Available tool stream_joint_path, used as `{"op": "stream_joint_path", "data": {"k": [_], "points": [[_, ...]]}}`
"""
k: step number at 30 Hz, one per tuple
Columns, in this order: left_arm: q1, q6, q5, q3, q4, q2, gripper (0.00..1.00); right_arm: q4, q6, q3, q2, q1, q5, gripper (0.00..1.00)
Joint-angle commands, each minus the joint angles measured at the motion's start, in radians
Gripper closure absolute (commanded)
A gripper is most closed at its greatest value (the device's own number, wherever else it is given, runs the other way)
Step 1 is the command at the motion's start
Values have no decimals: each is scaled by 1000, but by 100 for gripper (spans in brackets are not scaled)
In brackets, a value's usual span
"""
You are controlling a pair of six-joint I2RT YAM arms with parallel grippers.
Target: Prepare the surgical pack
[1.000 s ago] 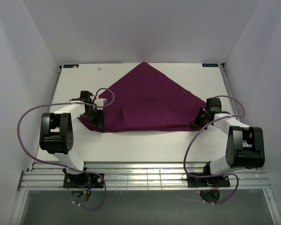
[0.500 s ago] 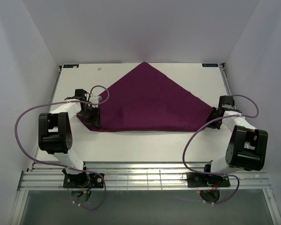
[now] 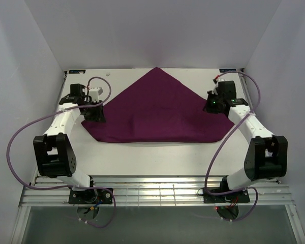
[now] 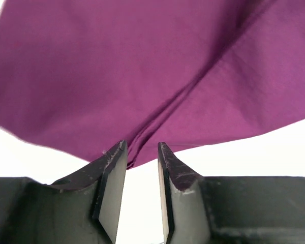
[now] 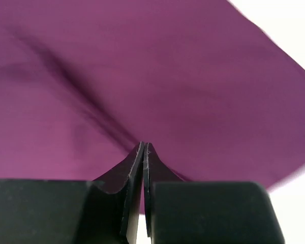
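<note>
White table [image 3: 142, 157] spans the booth, with pale walls on three sides. Deep-purple cloth [image 3: 157, 112] lies on its middle, folded into a wide triangle: the apex points at the far edge and the long side runs left to right nearest the arm bases. Nothing else of the pack shows.

The left gripper [image 4: 142, 146] sits at the cloth's left corner. Its fingers [image 4: 112, 173] stand apart with a clear gap, and a raised crease in the cloth runs down toward that gap. The hem ends just at the tips, unpinched, so this claw is released.

The right gripper [image 5: 143, 146] is over the cloth's right edge, clenched. Its fingers are pressed together, and the cloth's fold runs on beneath the tips, so it is shut on nothing.
</note>
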Motion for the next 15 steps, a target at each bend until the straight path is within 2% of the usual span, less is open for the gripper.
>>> {"op": "stream_joint_path", "data": {"k": [1,3,10,15], "points": [[42,-55,-82,12,6,-28,58,90,-53,92,46,75,-131,92],[74,-106,-148,7,11,-9,53,102,-30,129,74,81,-131,92],[275,-203,-160,45,46,113,41,90,-28,181,140,79,-82,92],[303,-201,-137,105,103,221,40,114,-22,167,155,79,-79,92]]}}
